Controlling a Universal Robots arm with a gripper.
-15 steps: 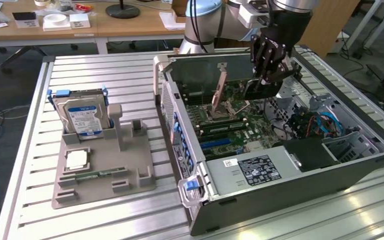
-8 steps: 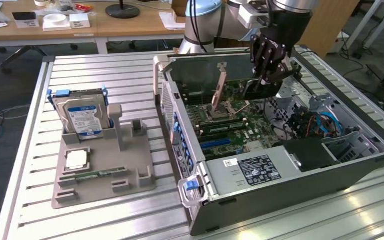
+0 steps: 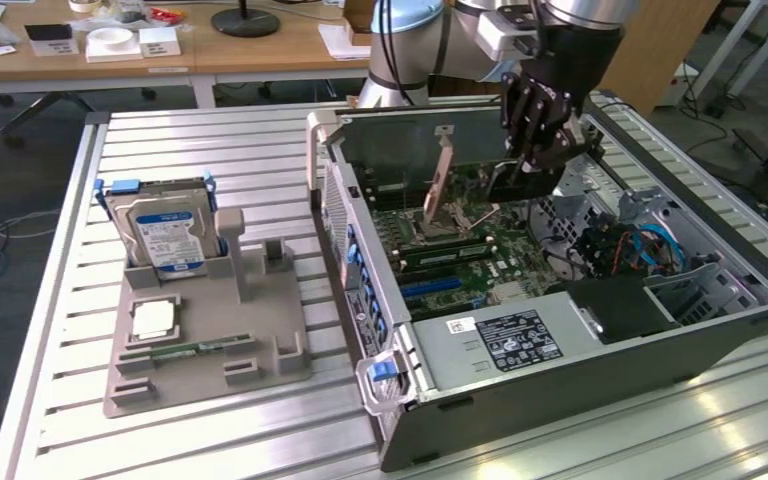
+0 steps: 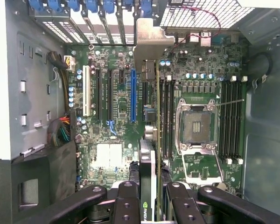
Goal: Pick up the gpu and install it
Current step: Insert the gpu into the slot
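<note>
The gpu (image 3: 518,183) is clamped edge-on in the gripper (image 3: 544,150), hanging just beneath its fingers above the motherboard (image 4: 112,140). Judged best: it is held upright and its edge squared with the blue slot (image 4: 133,93) just beside the gripper.

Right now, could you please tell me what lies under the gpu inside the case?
The motherboard, with its blue slot and processor socket. The gpu, edge-on in the pincer, covers a strip of board beneath it.

gpu (image 3: 518,184) (image 4: 148,156) | dark card, silver bracket | upright (edge down) over motherboard, inside open case
</note>
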